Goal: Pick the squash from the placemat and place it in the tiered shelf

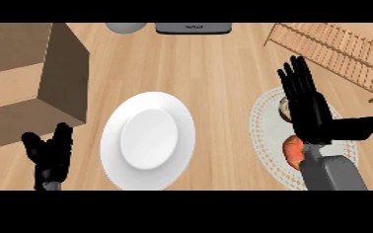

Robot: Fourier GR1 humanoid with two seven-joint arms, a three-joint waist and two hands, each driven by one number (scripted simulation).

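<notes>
Over the right side of the worktop [218, 79], the right hand [310, 111] hangs above a round, pale placemat [266, 123] with a dotted border, which lies near the worktop's right edge. Its fingers [297, 81] are straight and slightly spread, pointing toward the far edge, with the thumb stretched out sideways to the right; they curl round nothing. The grey forearm [331, 173] comes up from the near edge and covers much of the placemat.

An orange-red thing, which seems to be the squash [293, 150], lies on the placemat, mostly hidden under the wrist and forearm; only its left part shows. Whether the hand touches it cannot be told. Just beyond it, a small brownish-white patch [285, 109] peeks out beside the palm; what it is cannot be told.

A wooden slatted rack, apparently the tiered shelf [328, 47], stands at the far right corner, apart from the placemat.

A white plate [149, 140] sits on the middle of the worktop toward the near edge, well left of the placemat. A brown box [36, 79] fills the far left corner. At the far edge, a grey rounded thing [125, 27] and a dark flat appliance [193, 27] are partly cut off.

The left hand [50, 155] rests near the near left corner, fingers up and relaxed, holding nothing.
</notes>
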